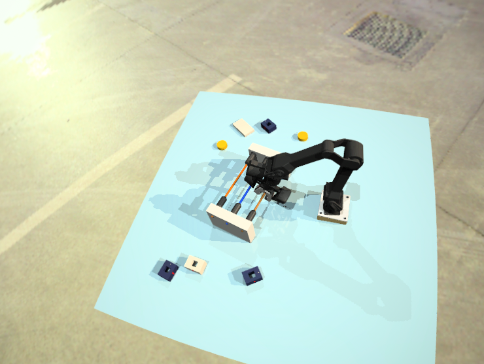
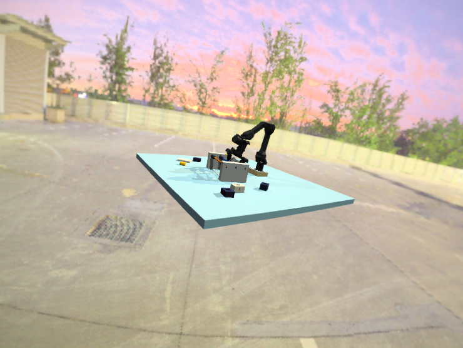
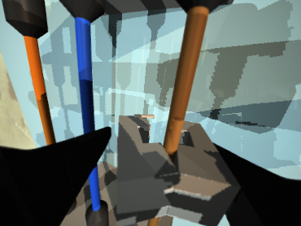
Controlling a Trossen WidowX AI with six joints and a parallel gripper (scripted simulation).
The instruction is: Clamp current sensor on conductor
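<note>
Three conductors run between two white end blocks (image 1: 230,222): an orange one (image 3: 38,89), a blue one (image 3: 85,81) and a brown one (image 3: 185,81). The grey split-core sensor (image 3: 171,175) sits round the brown conductor, which passes through its middle. I cannot tell if it is latched, and I can read no LOAD marker. My gripper (image 3: 154,136) is open, with one black finger on each side of the sensor and apart from it. In the top view the gripper (image 1: 265,191) hangs low over the brown conductor (image 1: 259,200), near the sensor (image 1: 261,190).
Two dark blue blocks (image 1: 168,270) (image 1: 252,275) and a cream block (image 1: 195,263) lie at the mat's near side. A cream plate (image 1: 243,127), a dark blue block (image 1: 268,125) and two yellow discs (image 1: 222,145) (image 1: 302,135) lie at the far side. The arm's base (image 1: 333,209) stands to the right.
</note>
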